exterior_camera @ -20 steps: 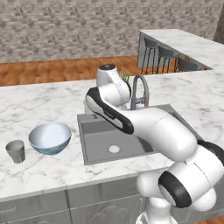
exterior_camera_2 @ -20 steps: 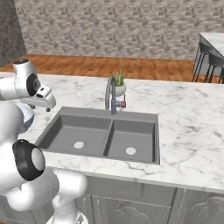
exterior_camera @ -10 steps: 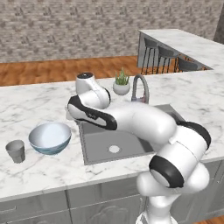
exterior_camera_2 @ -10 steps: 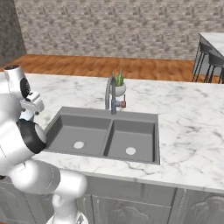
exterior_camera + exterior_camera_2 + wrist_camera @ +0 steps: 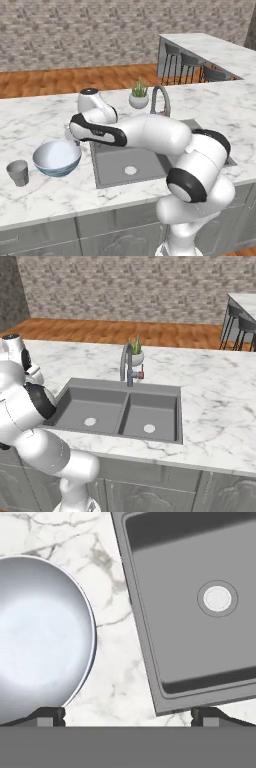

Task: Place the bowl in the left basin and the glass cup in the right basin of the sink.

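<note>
The bowl [image 5: 56, 156], wide, pale and blue-rimmed, sits on the marble counter just left of the sink [image 5: 123, 411]. The small grey glass cup [image 5: 18, 172] stands upright to the bowl's left. My gripper [image 5: 127, 714] hangs open and holds nothing. It looks down on the strip of counter between the bowl [image 5: 40, 637] and the left basin [image 5: 200, 632]. One fingertip [image 5: 50, 714] lies over the bowl's rim. The left basin [image 5: 90, 408] and the narrower right basin [image 5: 150, 416] each show a round pale drain.
A curved chrome tap [image 5: 125, 361] and a small potted plant [image 5: 138, 100] stand behind the sink. My arm stretches across the sink's back left corner. Bar stools [image 5: 192, 62] stand by a far counter at the right.
The arm has swung left from above the sink toward the bowl. The gripper stayed open; bowl and cup have not moved.
</note>
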Controlling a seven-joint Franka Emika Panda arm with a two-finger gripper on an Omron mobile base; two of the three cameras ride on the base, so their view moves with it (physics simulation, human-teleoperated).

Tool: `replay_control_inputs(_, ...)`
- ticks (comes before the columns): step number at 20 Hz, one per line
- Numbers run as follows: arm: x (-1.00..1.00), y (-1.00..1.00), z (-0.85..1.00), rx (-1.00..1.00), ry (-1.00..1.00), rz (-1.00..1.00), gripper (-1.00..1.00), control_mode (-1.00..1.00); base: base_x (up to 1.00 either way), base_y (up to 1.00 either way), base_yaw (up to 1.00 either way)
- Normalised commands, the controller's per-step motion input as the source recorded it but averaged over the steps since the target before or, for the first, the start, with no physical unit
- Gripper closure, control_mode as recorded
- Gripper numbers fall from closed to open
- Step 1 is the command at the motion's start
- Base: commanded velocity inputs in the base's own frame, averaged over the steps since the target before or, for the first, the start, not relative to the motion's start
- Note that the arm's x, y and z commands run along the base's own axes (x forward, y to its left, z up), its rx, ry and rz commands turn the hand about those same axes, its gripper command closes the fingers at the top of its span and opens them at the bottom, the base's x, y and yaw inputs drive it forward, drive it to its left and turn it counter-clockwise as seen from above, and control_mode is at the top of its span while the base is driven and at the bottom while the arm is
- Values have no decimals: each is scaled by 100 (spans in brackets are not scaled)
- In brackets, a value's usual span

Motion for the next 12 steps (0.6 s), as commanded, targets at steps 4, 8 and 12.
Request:
replay_control_inputs(4,17,19,-32,0,-2,1,-100,-100,0,0,0)
replay_control_inputs(8,35,13,-43,1,3,3,-100,-100,0,0,0)
replay_control_inputs(12,38,8,-51,0,16,0,-100,-100,0,0,0)
